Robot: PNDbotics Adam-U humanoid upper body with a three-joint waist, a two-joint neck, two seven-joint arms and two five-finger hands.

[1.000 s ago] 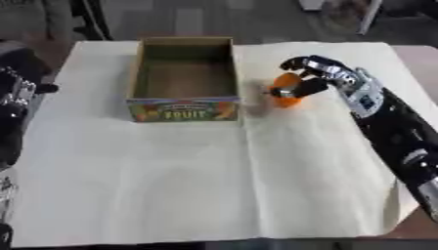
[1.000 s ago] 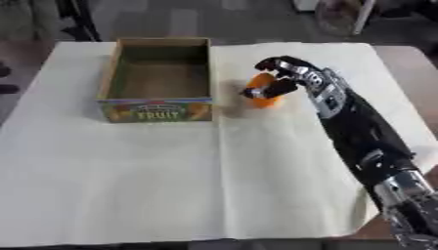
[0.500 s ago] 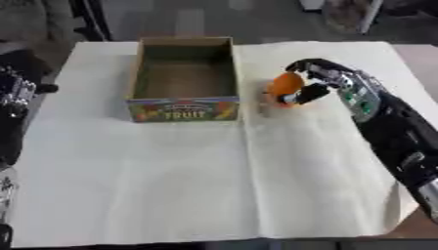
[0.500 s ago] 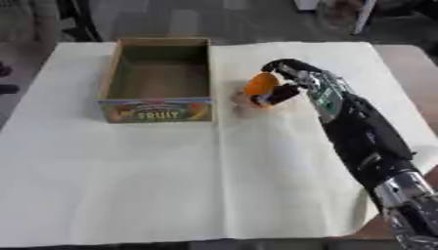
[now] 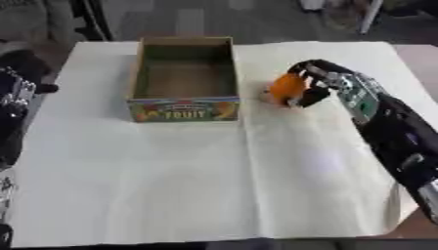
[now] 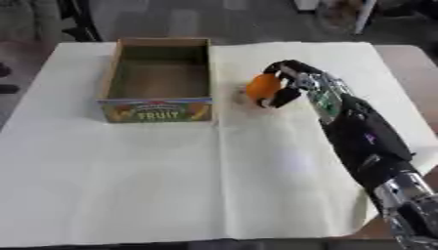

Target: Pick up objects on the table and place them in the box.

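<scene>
One orange fruit [image 5: 285, 88] still beside the fruit box on the tabletop, fingers and thumb of the right robot hand [image 5: 321, 83] closing round it. Reads as grasp under way, transfer yet to come. Only the near right wall of the box between fruit and open, empty compartment; needs clearing by lifting over. Left robot hand in view; dark arm [image 5: 13, 105] idle at left edge.

Grey floor [image 5: 214, 17] beyond – cream-covered table [image 5: 171, 185] in front.
</scene>
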